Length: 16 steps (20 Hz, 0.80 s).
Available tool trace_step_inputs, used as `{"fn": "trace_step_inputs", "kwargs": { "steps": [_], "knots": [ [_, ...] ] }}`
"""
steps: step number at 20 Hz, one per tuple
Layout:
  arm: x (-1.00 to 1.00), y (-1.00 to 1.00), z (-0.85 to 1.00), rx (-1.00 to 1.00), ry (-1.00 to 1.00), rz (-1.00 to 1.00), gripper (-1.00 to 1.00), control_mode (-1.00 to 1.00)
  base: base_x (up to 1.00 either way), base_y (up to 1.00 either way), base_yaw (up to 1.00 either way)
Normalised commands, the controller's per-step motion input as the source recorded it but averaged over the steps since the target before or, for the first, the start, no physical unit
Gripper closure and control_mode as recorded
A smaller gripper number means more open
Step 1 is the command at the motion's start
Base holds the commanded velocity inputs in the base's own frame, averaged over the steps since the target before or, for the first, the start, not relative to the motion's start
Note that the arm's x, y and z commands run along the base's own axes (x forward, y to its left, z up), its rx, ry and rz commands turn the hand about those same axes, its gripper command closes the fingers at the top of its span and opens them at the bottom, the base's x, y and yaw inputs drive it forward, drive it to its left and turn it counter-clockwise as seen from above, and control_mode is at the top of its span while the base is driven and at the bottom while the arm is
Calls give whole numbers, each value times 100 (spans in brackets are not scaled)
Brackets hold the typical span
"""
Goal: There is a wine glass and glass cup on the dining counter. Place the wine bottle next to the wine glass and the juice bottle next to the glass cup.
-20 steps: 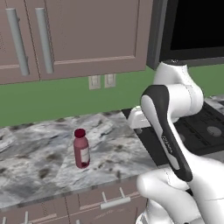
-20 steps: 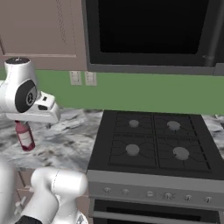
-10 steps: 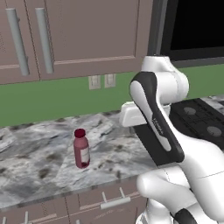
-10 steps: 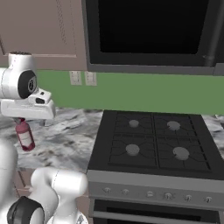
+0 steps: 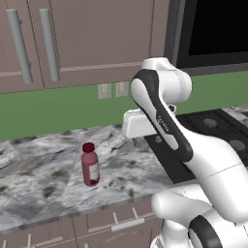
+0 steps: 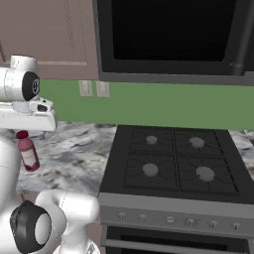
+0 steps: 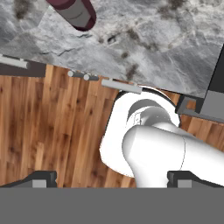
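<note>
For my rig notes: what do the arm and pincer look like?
The arm is glossy white with rounded, bulbous links, a black band along one link carrying small white lettering, and dark round joint caps. A boxy white hand ends it. The pincer has two small dark grey fingertips.

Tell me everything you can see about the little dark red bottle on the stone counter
The juice bottle is small and dark red, with a round maroon cap and a paler pinkish label band around its body. It looks like smooth plastic or glass, capped. It stands upright on the marbled wall counter over brown cabinets, left of the black stove, near the front edge. Nothing but the counter touches it; the gripper is open, well clear, pointing down at the wooden floor.
</note>
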Motion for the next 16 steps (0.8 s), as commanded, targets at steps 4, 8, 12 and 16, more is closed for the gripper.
{"fn": "trace_step_inputs", "kwargs": {
  "steps": [4, 8, 12, 16],
  "knots": [
    [9, 34, -1, -1, 6, 9, -100, -100, 0, 0, 0],
    [3, 44, -11, -12, -6, 6, -100, -100, 0, 0, 0],
    [3, 42, -19, -10, -16, 0, -100, -100, 0, 0, 0],
    [23, 32, -15, -5, -15, 0, -100, -100, 0, 0, 0]
  ]
}}
